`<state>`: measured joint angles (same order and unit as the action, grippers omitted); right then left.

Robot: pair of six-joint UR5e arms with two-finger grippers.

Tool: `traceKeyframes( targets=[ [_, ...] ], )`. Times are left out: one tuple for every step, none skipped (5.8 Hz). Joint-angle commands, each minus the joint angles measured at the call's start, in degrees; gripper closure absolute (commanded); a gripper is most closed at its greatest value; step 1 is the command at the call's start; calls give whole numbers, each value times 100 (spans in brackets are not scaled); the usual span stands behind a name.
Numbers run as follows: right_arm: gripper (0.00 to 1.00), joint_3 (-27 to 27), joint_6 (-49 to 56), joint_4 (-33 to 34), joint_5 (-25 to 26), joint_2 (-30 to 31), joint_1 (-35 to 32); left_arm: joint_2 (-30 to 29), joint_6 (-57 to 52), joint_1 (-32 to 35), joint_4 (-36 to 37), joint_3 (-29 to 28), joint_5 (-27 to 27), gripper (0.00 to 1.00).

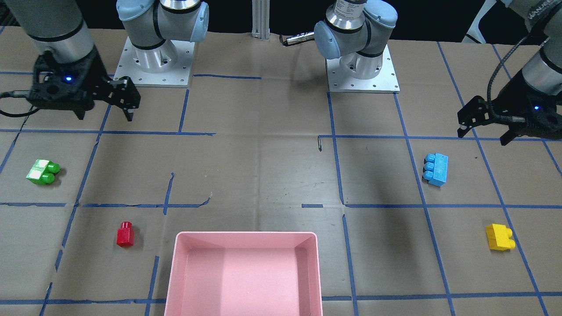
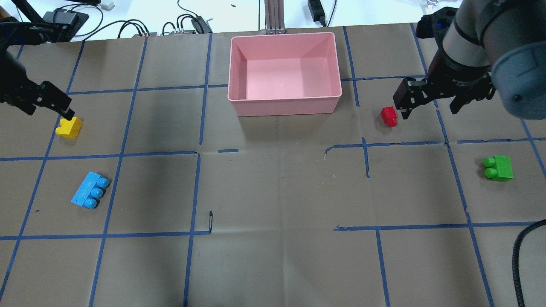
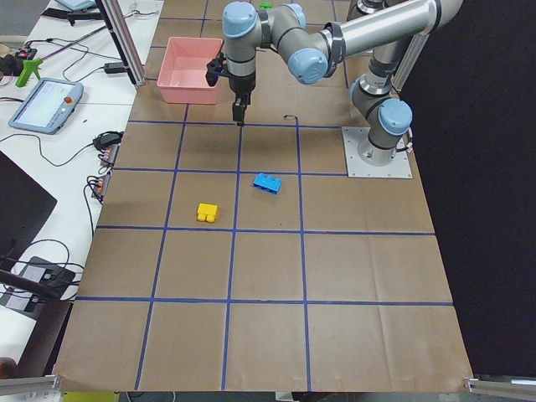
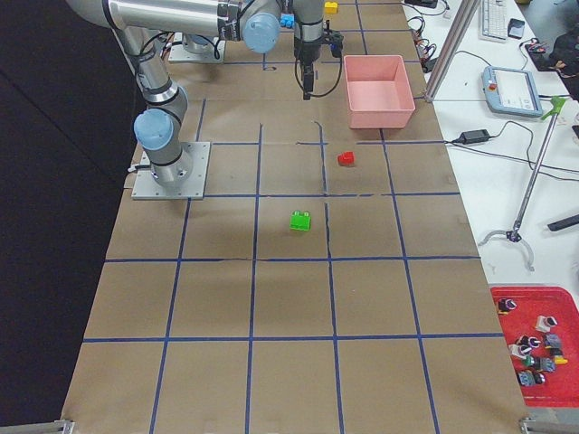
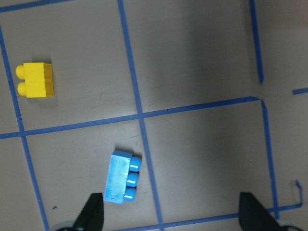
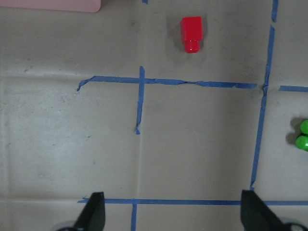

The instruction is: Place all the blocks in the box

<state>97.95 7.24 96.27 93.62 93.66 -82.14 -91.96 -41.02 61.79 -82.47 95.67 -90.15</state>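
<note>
Red block (image 2: 389,116) lies on table (image 2: 273,192) near box (image 2: 284,107).

We held left arm (image 3: 377,25) and right arm (image 4: 172,14) stretched far out sideways, wrists turned down. We had left pincer (image 1: 483,136) hanging in air, jaws spread wide, nothing between, fingers (image 5: 94,214) pointing down. We had right pincer (image 1: 105,116) likewise: jaws wide apart, empty, fingers (image 6: 95,214) pointing down. Two pincers sat well apart, at opposite flanks. Blue lamp glowed on each pincer body.
</note>
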Motion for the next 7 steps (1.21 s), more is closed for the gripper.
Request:
traceKeyframes(
  targets=[
    [0,-467,49,-74,-63,152,1281,-41,-1053,-519,457,547,15,1],
    [0,-470,67,-108,-455,92,1818,-154,-1048,-519,651,845,24,1],
    [0,-365,67,-31,-615,-40,2163,-364,-979,-510,1366,1205,24,0],
    [0,-103,76,57,-600,-363,2428,-619,-952,-493,1931,1539,24,1],
    [0,82,450,511,-286,-714,2465,-882,-952,-493,2406,1778,33,0],
    [0,136,2011,994,109,-1118,2466,-1059,-952,-493,2820,2050,33,1],
    [0,319,2558,1407,304,-1479,2492,-1183,-952,-493,3259,2331,33,1]
  ],
)
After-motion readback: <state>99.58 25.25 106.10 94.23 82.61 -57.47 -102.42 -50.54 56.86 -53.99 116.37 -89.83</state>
